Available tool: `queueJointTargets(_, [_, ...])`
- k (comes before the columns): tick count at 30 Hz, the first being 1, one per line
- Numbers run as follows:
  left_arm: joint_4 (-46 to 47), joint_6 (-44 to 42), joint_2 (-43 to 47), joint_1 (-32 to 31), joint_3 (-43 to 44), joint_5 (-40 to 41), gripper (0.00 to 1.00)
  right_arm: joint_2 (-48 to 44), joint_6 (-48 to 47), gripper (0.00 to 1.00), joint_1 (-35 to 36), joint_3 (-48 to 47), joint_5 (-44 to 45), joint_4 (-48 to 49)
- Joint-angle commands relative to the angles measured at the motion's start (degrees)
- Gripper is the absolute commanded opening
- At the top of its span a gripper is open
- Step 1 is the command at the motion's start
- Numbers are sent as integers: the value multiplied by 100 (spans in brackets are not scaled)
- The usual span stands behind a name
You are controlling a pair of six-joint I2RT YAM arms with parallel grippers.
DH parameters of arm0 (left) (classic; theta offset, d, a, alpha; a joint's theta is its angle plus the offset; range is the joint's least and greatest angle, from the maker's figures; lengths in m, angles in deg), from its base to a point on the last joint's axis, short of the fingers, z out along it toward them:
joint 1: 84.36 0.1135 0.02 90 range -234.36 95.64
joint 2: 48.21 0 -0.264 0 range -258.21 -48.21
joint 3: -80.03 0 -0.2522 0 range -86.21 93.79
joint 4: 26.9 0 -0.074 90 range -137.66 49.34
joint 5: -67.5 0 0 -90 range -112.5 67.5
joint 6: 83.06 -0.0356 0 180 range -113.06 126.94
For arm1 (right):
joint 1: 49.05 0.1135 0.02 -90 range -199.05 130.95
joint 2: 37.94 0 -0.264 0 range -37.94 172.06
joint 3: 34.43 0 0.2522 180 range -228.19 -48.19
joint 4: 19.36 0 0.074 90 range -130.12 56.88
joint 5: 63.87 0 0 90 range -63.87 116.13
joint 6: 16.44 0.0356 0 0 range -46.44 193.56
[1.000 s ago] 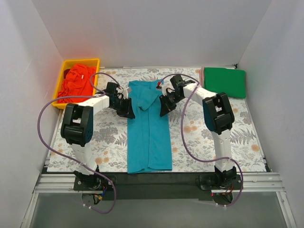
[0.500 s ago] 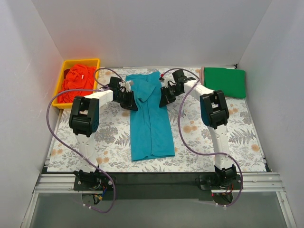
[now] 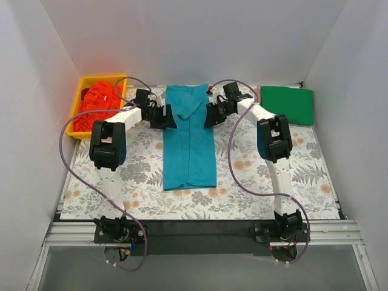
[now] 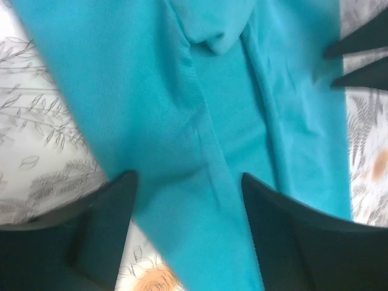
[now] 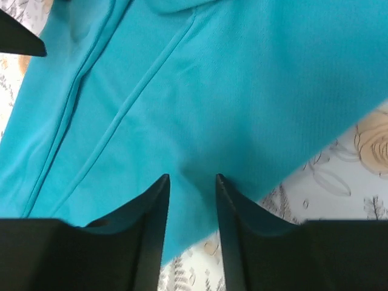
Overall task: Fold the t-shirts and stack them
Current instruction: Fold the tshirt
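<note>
The teal-blue t-shirt (image 3: 189, 142) lies folded into a long narrow strip down the middle of the floral sheet, collar end at the far edge. My left gripper (image 3: 167, 116) stands open at the strip's left edge near the top. In the left wrist view its jaws (image 4: 188, 176) are wide apart over the teal cloth (image 4: 182, 91). My right gripper (image 3: 210, 115) is open at the right edge, jaws (image 5: 192, 177) parted over flat cloth (image 5: 212, 79). A folded bright green t-shirt (image 3: 287, 104) lies far right. The orange-red t-shirt (image 3: 97, 104) is crumpled in the bin.
A yellow plastic bin (image 3: 77, 108) stands at the far left corner. The grey floral sheet (image 3: 254, 182) covers the table. White walls close in the left, back and right sides. Purple cables loop from both arms over the sheet.
Both grippers moved toward the far edge, dragging the teal shirt with them, and then opened, letting go of the cloth. The shirt now lies farther from the arm bases.
</note>
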Motion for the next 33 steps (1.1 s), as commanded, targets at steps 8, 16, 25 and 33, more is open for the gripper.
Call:
queueJointTargets(8, [606, -985, 4204, 121, -2194, -727, 90, -3436, -1659, 57, 211, 1314, 367, -838])
queueJointTargets(16, [-209, -2874, 6098, 78, -4021, -1298, 86, -5293, -2934, 56, 1879, 4088, 1746, -1280])
queueJointTargets(25, [-599, -4976, 7417, -185, -6018, -1836, 72, -5928, -3093, 47, 3384, 5973, 2714, -200])
queueJointTargets(33, [-115, -5494, 7295, -731, -6756, -1203, 69, -5682, -3031, 47, 3674, 6369, 2977, 504])
